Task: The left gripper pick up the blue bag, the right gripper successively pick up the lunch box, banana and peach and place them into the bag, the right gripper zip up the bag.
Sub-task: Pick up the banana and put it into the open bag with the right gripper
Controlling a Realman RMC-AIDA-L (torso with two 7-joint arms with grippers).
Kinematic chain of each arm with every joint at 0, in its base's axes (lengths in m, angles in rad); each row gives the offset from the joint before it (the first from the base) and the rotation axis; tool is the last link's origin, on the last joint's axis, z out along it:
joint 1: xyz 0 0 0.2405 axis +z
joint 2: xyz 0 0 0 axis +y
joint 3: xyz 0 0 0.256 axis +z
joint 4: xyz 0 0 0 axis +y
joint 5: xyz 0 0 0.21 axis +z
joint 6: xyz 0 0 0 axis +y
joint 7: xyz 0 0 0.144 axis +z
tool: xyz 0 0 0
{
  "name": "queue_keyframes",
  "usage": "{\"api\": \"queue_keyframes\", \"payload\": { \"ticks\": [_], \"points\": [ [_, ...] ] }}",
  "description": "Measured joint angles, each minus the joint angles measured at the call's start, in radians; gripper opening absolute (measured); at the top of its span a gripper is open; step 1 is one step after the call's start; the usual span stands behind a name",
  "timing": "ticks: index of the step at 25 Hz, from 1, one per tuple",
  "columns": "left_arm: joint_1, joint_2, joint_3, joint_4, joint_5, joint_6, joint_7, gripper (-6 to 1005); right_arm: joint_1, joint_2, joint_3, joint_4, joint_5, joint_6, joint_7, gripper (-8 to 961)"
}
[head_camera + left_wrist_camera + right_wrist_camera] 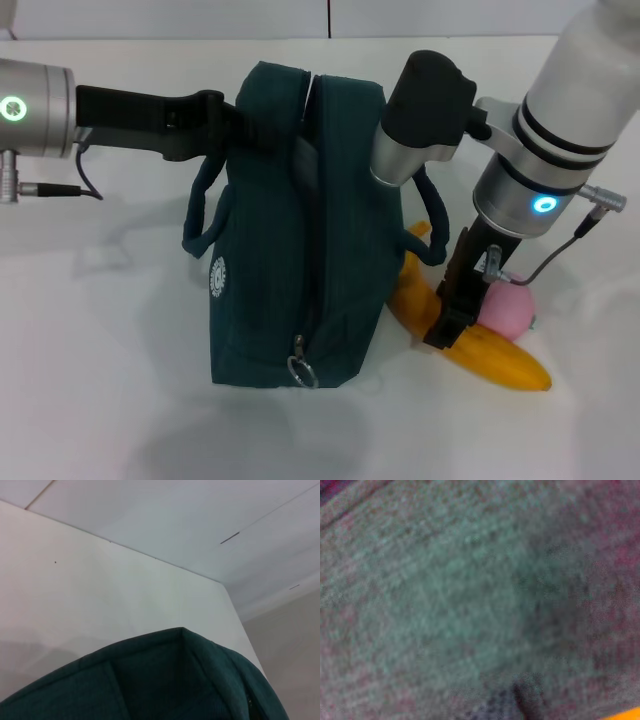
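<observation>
The big white table (pixel 110 400) holds everything. The biggest thing on it is the blue bag (pixel 290 260), a tall dark teal cloth tote that stands upright in the middle. It has rope-like handles, a small round white logo (pixel 218 277) on its side, and a long zip with a silver ring pull (pixel 301 370) hanging low at the near end. The top of the bag is open at the far end.

The left arm reaches in from the left side. The left gripper (pixel 240 125), a black claw with two fingers, is at the top far edge of the bag and pinches the cloth there. The left wrist view shows the bag's teal rim (pixel 180 655) close up against the white table.

The right arm comes down on the right side of the bag. The right gripper (pixel 447 325), also a black claw, is low beside the bag, right on the long curved yellow banana (pixel 500 362). Whether its fingers are spread or squeezed, I cannot tell. The banana lies on the table, touching the bag's right side. The small round pink peach (pixel 508 308) sits just behind the banana, next to the gripper.
</observation>
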Motion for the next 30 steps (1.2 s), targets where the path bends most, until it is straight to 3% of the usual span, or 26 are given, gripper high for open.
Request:
{"api": "queue_keyframes", "payload": {
  "ticks": [22, 30],
  "points": [
    [-0.003, 0.004, 0.0, -0.005, -0.005, -0.005, 0.005, 46, 0.022, 0.0, -0.006, -0.018, 0.004, -0.049, 0.0, 465],
    [0.005, 0.005, 0.0, -0.005, -0.006, -0.005, 0.005, 46, -0.008, -0.008, 0.067, -0.054, -0.037, -0.124, 0.003, 447]
  ]
}}
